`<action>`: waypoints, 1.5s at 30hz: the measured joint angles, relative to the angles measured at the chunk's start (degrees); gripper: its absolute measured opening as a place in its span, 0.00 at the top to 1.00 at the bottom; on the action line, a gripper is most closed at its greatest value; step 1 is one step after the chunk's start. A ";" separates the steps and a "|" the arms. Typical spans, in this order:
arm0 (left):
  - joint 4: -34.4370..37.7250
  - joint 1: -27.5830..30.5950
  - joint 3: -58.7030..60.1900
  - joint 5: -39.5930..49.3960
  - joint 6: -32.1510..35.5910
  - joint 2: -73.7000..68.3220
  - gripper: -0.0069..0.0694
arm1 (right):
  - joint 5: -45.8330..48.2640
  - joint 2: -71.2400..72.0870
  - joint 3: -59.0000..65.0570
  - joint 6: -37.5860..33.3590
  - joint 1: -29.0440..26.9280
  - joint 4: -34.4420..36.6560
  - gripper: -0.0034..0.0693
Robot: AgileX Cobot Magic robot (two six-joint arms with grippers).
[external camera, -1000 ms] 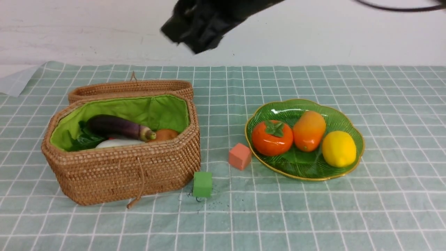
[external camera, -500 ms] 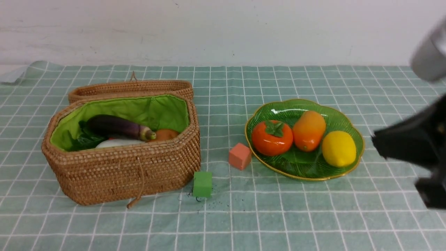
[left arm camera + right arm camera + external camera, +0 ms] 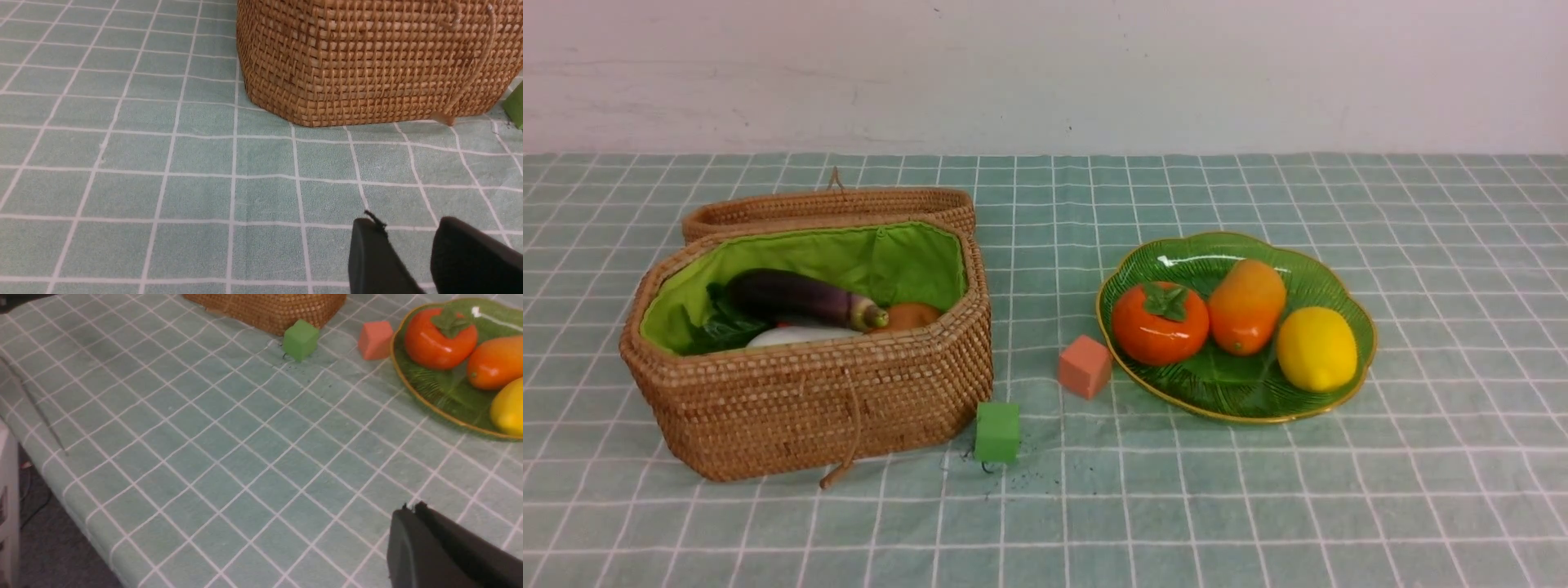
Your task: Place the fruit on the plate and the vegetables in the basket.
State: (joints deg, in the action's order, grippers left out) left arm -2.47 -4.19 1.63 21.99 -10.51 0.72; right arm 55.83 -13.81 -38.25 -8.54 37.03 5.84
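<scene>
Front view: no arms in frame. Wicker basket (image 3: 809,392) sits left on the green checked tablecloth (image 3: 1258,506), lid (image 3: 829,206) folded back behind it. Inside, against the green lining (image 3: 882,257): purple eggplant (image 3: 796,296) on top, leafy greens (image 3: 723,327) at the left end, a white vegetable (image 3: 796,335) along the front wall, tan potato (image 3: 911,314) at the right end. A sliver of red shows under the eggplant, too small to identify. Green leaf plate (image 3: 1307,269) sits right, well apart from the basket. It holds the persimmon (image 3: 1160,322), mango (image 3: 1245,304) and lemon (image 3: 1316,349) in a row, persimmon touching mango. Pink cube (image 3: 1085,366) is just beside the plate's left rim; green cube (image 3: 997,431) is near the basket's front right corner.

Left wrist view: left gripper (image 3: 408,245) hovers over bare cloth near the basket's outer wall (image 3: 367,61). Fingers are apart with a narrow gap, nothing between them. Cord loop (image 3: 470,81) hangs down the weave; the green cube's edge (image 3: 515,104) pokes in at the side.

Right wrist view: right gripper (image 3: 414,508) is closed, fingers pressed together, empty, above bare cloth. Green cube (image 3: 300,339), pink cube (image 3: 375,339), the plate's rim (image 3: 412,388) with persimmon (image 3: 439,341), mango (image 3: 496,367) and lemon (image 3: 508,408), and a basket corner (image 3: 278,308) all lie well away from it.
</scene>
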 joint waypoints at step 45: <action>0.00 0.00 0.00 0.01 0.00 0.00 0.60 | -33.32 14.47 39.12 4.03 -38.08 2.65 0.92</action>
State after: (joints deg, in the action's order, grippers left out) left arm -2.47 -4.19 1.63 22.00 -10.51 0.72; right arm 22.51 0.66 0.87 -4.51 -1.06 8.49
